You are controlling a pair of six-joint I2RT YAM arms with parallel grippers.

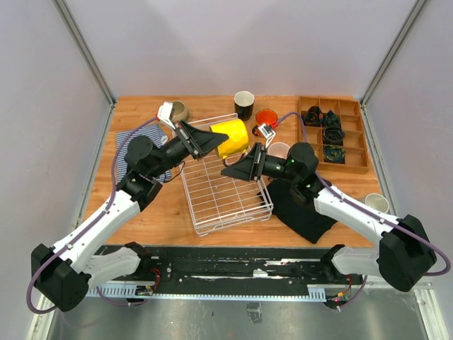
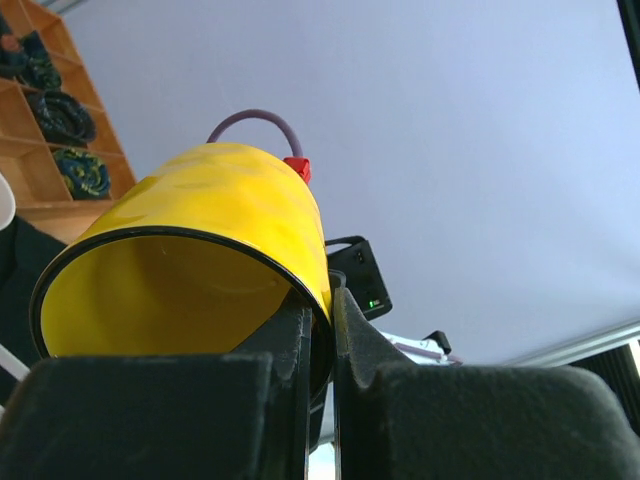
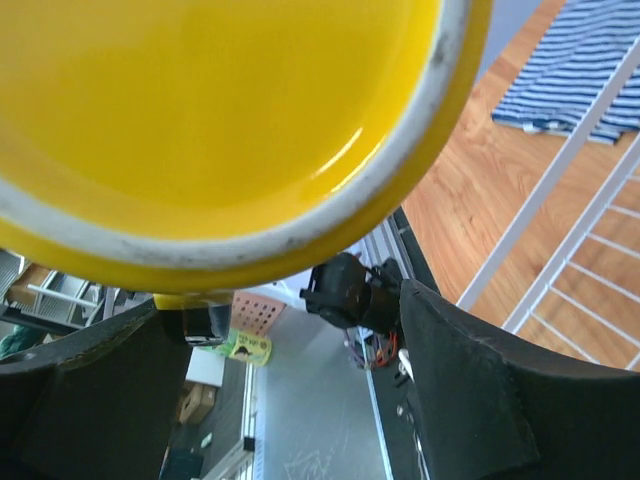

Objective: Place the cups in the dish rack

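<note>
Yellow mug [image 1: 232,137], one of six, tight in left pincer [image 1: 214,142] over dish rack [image 1: 200,212]; right pincer [image 3: 280,300] wide.

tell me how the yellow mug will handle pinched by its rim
The yellow mug looks rigid and glossy, so it may slip in the left gripper, which pinches only its rim. Held off-centre, it may pivot. Likely chips if dropped onto the dish rack.

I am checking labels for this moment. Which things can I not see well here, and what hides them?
Handle of the yellow mug: seen in no view.
Most of the pink mug: top view, behind the right arm.
Part of the beige mug: top view, behind the left wrist camera.
Contents of the wooden tray: top view, too small to name.
</note>
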